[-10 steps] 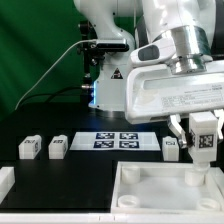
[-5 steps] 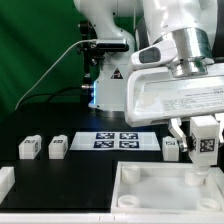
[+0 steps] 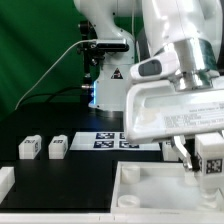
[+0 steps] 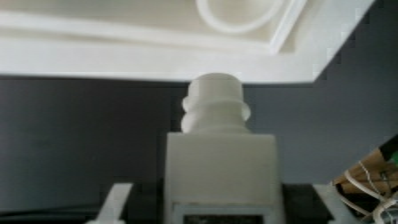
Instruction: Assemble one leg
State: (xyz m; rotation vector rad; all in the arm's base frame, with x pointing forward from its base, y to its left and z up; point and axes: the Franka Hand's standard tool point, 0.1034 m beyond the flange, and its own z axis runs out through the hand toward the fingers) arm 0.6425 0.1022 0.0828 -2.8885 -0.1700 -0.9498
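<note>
The claw (image 3: 207, 165) is clamped on a leg (image 3: 211, 150), a small white block with a black-and-white square tag facing the exterior camera. The fingers (image 3: 192, 150) press against the block's two sides, open only as wide as the block. In the wrist view the same leg (image 4: 222, 160) fills the space between the two finger pads (image 4: 118, 205), and its rounded, stepped peg end (image 4: 215, 98) points away from the claw (image 4: 210, 207) toward the panel.

The large white panel (image 3: 150, 192) lies flat on the dark bench (image 3: 80, 178), its raised rim running around a shallow inside. The wrist view shows one corner of the panel (image 4: 125, 45) with a round recess (image 4: 240, 14) set into it. The held leg hangs over the panel toward the exterior view's right. I cannot tell whether it touches the panel.

Two more legs (image 3: 28, 148) (image 3: 58, 147) lie side by side on the bench at the exterior view's left, well apart from the claw. The marker board (image 3: 110, 140) lies between them and the claw, partly hidden by the arm.
</note>
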